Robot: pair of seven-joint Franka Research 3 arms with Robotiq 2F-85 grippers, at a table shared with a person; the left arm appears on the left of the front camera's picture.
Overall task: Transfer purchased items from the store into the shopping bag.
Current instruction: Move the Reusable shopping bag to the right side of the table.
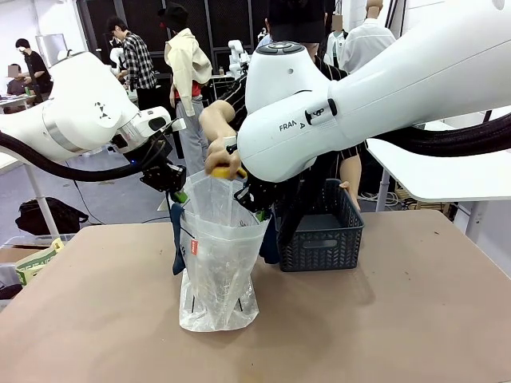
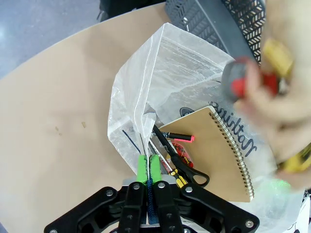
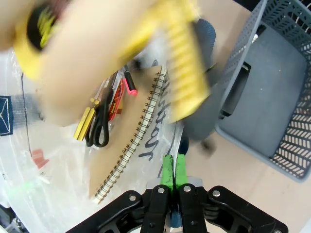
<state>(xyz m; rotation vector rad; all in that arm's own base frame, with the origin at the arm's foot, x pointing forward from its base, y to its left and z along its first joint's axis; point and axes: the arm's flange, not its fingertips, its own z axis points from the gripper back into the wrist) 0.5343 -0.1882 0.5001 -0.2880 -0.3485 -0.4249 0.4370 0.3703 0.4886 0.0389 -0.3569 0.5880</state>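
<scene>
Here, both my grippers are working as clamps. My left gripper (image 2: 147,165) has its green pads pressed together on the near rim of the tall translucent whitish plastic shopping bag (image 1: 215,255). My right gripper (image 3: 174,167) is pinched shut on the opposite rim, beside the black script lettering. Pulling the two edges apart holds the mouth wide and the bag upright on the brown counter (image 1: 415,319), because the thin film would slump without that tension.

The person's hand (image 2: 277,107) hovers over the opening. It carries the purchased items: a yellow ribbed pack (image 3: 187,63) and something red and grey (image 2: 240,82), blurred with motion. I judge they are about to be dropped in.

A brown spiral-bound notebook (image 2: 218,155), black-handled scissors (image 2: 187,170) and some pens already lie at the bottom.

The dark grey lattice-sided plastic basket (image 1: 323,239) stands just beside the bag. That spot suits a short carry from store to bag. The part of its floor I can see looks bare, so I reckon little is left to move. My part is to hold steady and not let the rim slip.
</scene>
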